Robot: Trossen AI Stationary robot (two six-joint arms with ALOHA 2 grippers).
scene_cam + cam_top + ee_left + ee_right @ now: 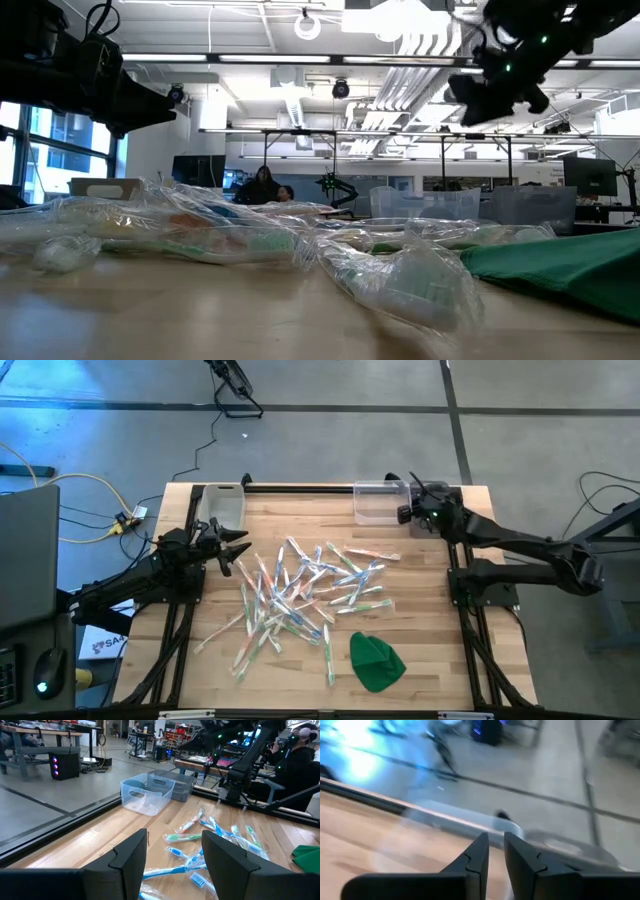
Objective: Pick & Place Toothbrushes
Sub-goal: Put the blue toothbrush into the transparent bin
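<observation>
A wooden table [420,610] carries the toothbrushes [300,595], heaped at its middle beside a green cloth [376,661]. The left gripper [238,550] waits at the heap's left edge, fingers spread and empty. The right gripper [408,497] hangs by the right clear bin [378,503], fingers nearly together, nothing visible between them.

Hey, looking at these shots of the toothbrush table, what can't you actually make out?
- Right gripper, right wrist view: motion blur hides whether anything sits between its nearly closed jaws.
- Toothbrushes, low view: the near ones block the rest of the pile.
- Green cloth, low view: cut off by the right edge.
</observation>
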